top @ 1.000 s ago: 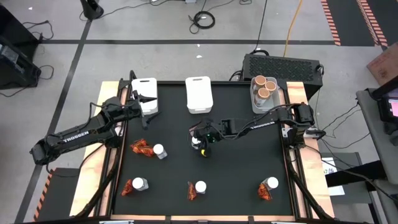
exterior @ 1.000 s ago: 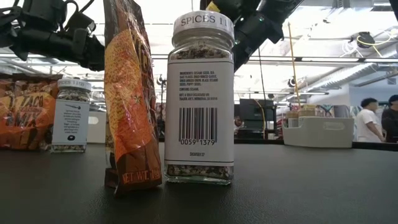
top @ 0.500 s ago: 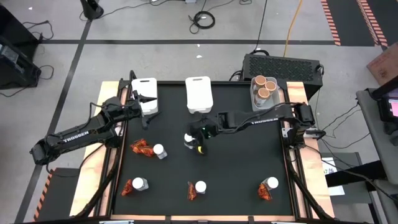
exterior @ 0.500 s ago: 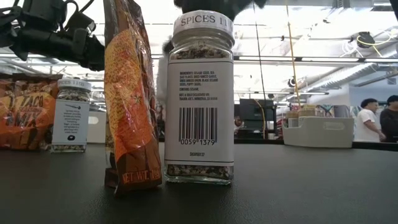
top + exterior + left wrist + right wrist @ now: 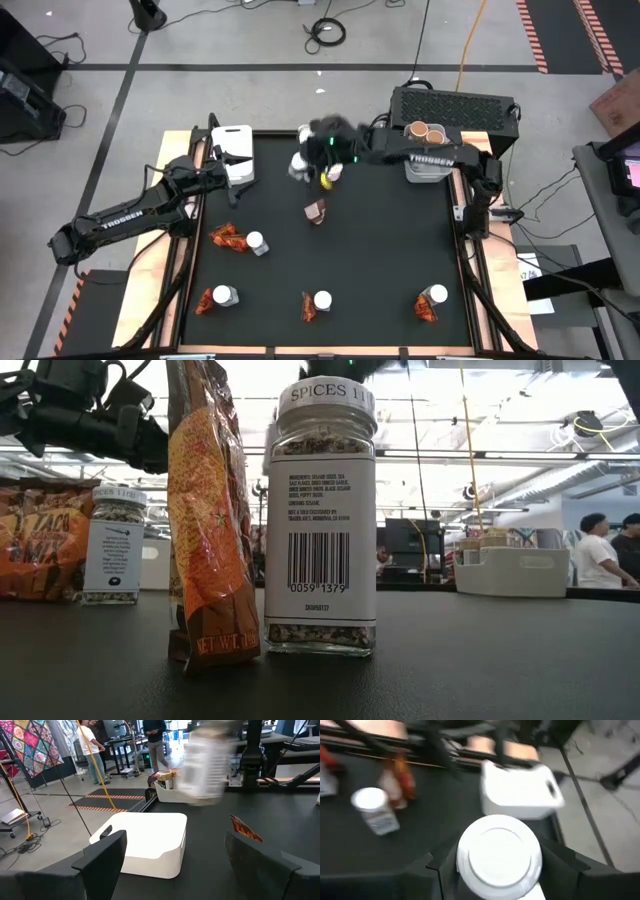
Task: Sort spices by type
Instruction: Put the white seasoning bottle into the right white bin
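My right gripper (image 5: 318,165) is shut on a clear spice jar with a white lid (image 5: 300,165), held high over the far middle of the table. The same jar shows blurred in the left wrist view (image 5: 205,765). A red-orange sachet (image 5: 316,211) lies alone on the mat at the table's middle. Near the white left bin (image 5: 232,150), my left gripper (image 5: 225,168) waits open, its fingers (image 5: 105,857) with nothing between them. Tan-topped tubs (image 5: 425,135) stand in the right bin (image 5: 424,165). My right gripper pinches the jar between its two fingers (image 5: 440,870), on the jar's sides just under the white lid (image 5: 499,855). The fingers come slanting down from the table's right. The jar is lifted clear of the table, its lid turned toward the wrist.
Several pairs of a jar and a sachet stand on the mat: at the left (image 5: 245,241), near left (image 5: 217,297), near middle (image 5: 316,302) and near right (image 5: 431,300). A white bin (image 5: 522,790) lies below my right gripper. People show in the room beyond (image 5: 595,555).
My right gripper has risen and swung toward the table's far edge, carrying the jar from the table's middle up over the middle bin. The wrist has rolled a little. The sachet that stood by the jar has stayed at the middle and now shows.
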